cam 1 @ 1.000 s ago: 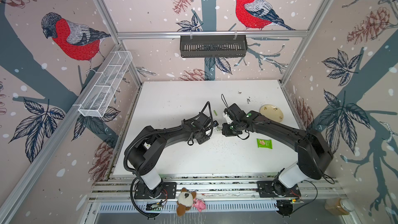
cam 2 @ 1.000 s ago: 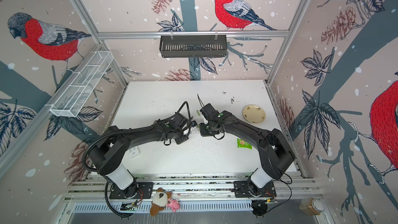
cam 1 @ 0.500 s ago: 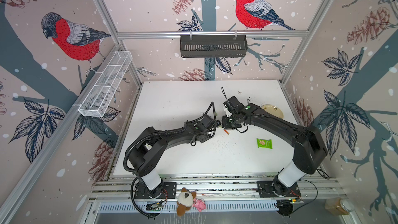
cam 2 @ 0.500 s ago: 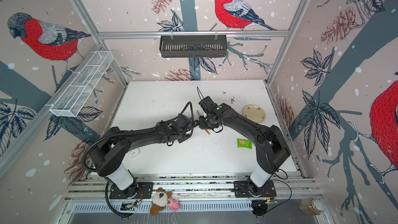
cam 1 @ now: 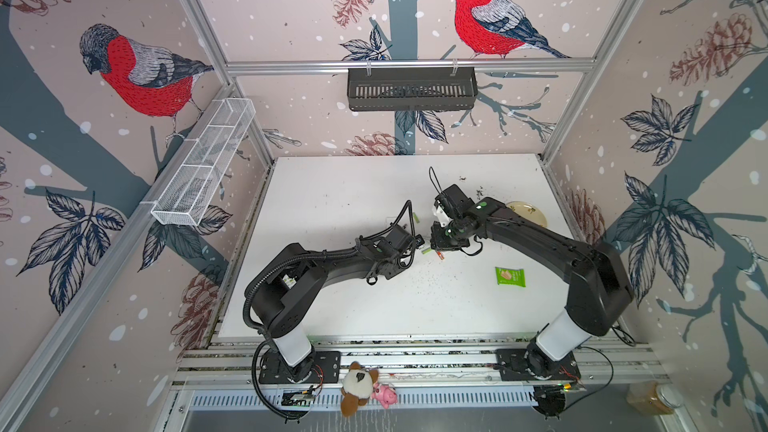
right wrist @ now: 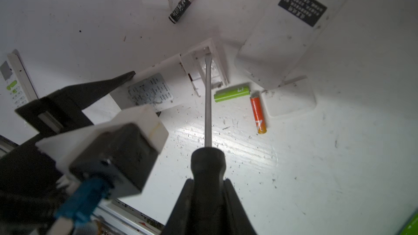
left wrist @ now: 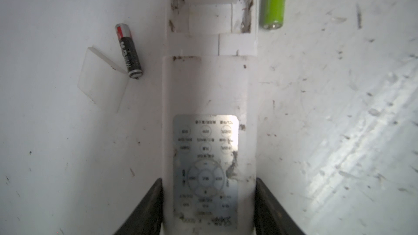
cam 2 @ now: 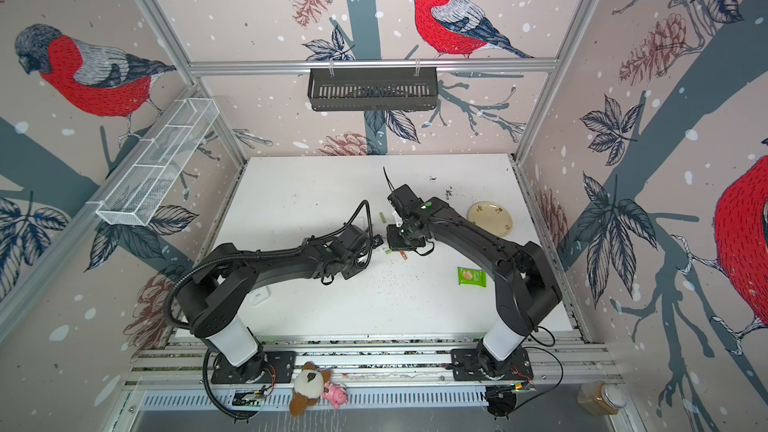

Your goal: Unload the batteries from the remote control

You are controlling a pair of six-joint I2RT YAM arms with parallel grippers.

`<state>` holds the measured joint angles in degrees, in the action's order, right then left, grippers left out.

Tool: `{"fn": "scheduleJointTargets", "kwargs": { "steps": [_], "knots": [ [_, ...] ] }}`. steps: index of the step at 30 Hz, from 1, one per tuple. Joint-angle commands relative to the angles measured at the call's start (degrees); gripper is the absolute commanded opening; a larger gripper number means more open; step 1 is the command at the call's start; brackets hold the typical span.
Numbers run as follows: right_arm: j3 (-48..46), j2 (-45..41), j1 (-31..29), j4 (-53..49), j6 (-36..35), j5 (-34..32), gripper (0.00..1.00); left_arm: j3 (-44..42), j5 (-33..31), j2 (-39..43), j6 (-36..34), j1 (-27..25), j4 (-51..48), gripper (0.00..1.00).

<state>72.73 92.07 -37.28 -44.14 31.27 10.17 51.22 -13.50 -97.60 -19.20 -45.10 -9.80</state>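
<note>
Moved back since earlier: right gripper (right wrist: pixel 208 180), clamped on screwdriver (right wrist: pixel 208 100), tip in empty bay (left wrist: pixel 210 16). Pinched by left gripper (left wrist: pixel 208 181): remote (left wrist: pixel 205 87). Risk: remote pried loose by tip.

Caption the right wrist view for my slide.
Right hand holds the screwdriver, tip in the open battery bay of the remote; green battery and orange battery lie alongside.

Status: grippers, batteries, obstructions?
Left gripper clamps remote. Right gripper holds screwdriver, tip in empty-looking battery bay. Green battery, orange battery, black battery loose on table. Nothing blocking.
</note>
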Motion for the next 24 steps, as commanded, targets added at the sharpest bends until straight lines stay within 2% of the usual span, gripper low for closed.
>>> {"fn": "scheduleJointTargets", "kwargs": {
  "steps": [1,5,6,7,9,12,13,14,16,21,24],
  "knots": [
    [-0.98,-3.14,2.09,-1.97,-0.02,-2.18,0.00,-0.81,2.86,-0.40,1.36,1.54,-3.38,0.00],
    [-4.27,-8.06,6.39,-0.11,-0.73,-1.96,0.00,-0.47,6.43,-0.47,0.75,2.54,-6.29,0.00],
    [-5.59,-9.09,8.00,-0.14,-0.91,-2.17,0.00,-0.35,7.70,-0.56,0.67,2.88,-6.94,0.05],
    [-6.82,-10.17,9.52,-0.05,-1.05,-2.40,0.00,-0.38,8.43,-0.62,0.66,3.13,-7.22,0.13],
    [-10.33,-12.82,12.93,1.16,-1.57,-2.88,0.00,-0.67,8.60,-0.45,1.12,3.56,-7.16,0.41],
    [-14.40,-16.92,18.57,3.18,-2.36,-0.23,0.00,-0.26,9.52,0.92,2.44,5.36,-6.99,0.66],
    [-15.46,-18.22,20.06,3.92,-2.56,0.73,0.00,-0.10,10.51,1.86,2.78,5.97,-6.80,0.85],
    [-16.61,-19.55,21.69,4.74,-3.25,2.19,0.00,0.01,11.32,2.90,3.16,6.64,-6.41,0.92],
    [-18.28,-22.19,24.14,5.89,-4.32,4.60,0.01,0.84,12.54,4.51,3.52,7.39,-6.52,0.96],
    [-21.63,-26.60,29.21,5.40,-5.49,5.62,0.01,2.96,16.60,9.03,4.88,7.93,-6.79,0.98],
    [-25.59,-30.37,30.55,9.00,-4.36,8.49,0.01,3.90,18.80,12.12,7.50,8.01,-5.58,0.98]
  ]
}}
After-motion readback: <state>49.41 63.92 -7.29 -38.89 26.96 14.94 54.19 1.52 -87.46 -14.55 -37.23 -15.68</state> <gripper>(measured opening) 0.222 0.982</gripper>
